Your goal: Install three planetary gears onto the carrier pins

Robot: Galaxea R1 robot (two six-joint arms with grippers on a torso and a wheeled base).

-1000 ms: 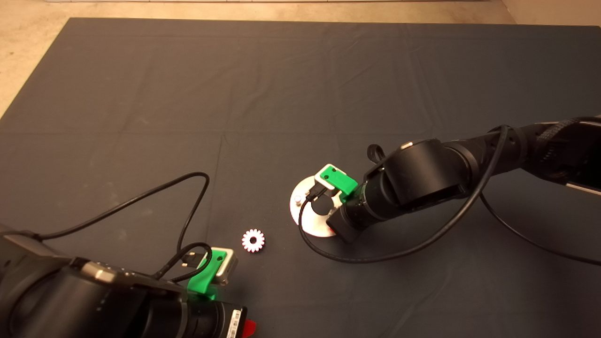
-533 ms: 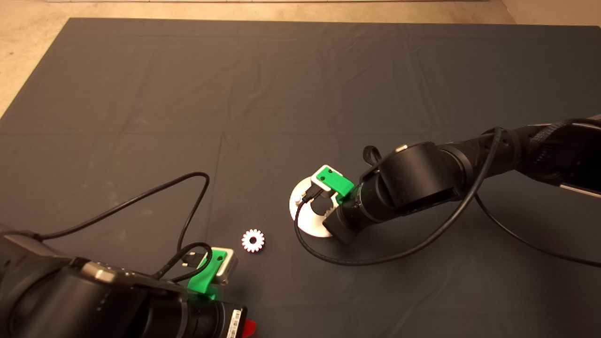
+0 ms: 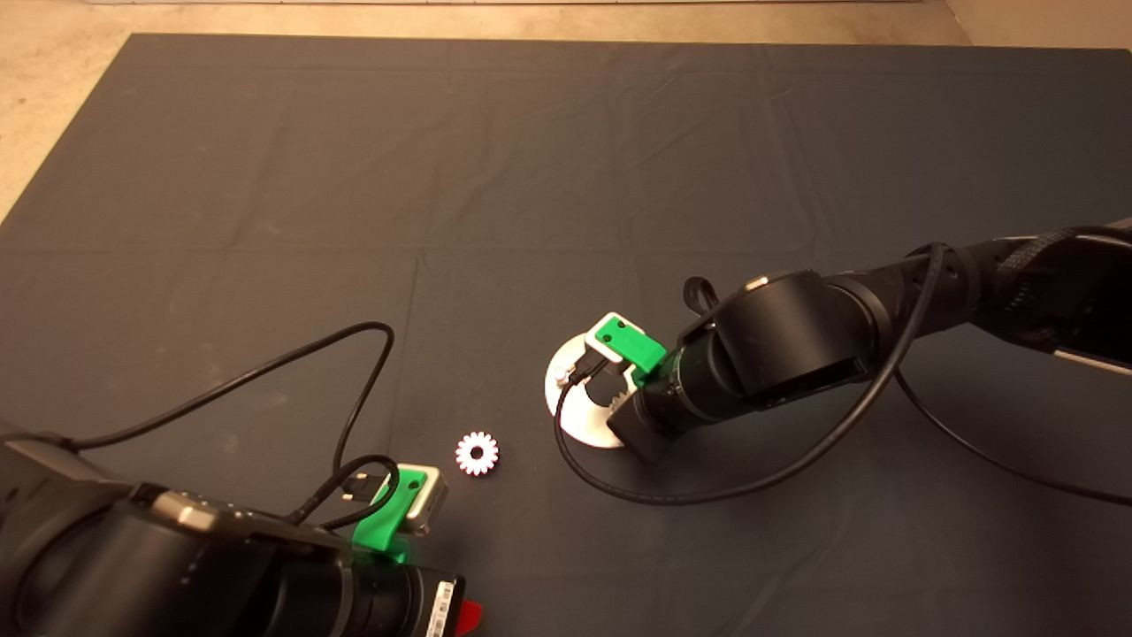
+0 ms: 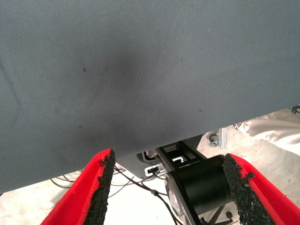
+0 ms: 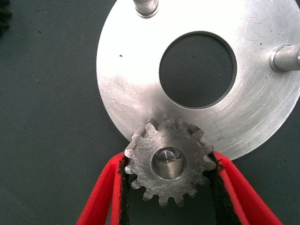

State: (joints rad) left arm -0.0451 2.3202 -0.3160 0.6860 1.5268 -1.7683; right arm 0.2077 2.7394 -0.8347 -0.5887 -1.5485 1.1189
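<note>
Your right hand [image 5: 168, 187] pinches a planetary gear [image 5: 168, 161] between its fingers, held over a carrier pin [image 5: 168, 157] at the disc [image 5: 131, 70] edge. Two bare pins [image 5: 146, 6] stand beyond. Your left hand [image 4: 171, 190] waits spread, a loose gear [image 3: 478, 453] near it.

disc [image 3: 579, 416] on mat [image 3: 531, 177] | loose gear [image 3: 478, 453] left of disc | another gear [image 5: 168, 166] above pin at disc's rim

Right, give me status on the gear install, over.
Right hand shut on gear, its hole over one pin at the disc rim. Two pins bare. Another gear loose on mat. Left hand open, parked at the mat's near edge.
</note>
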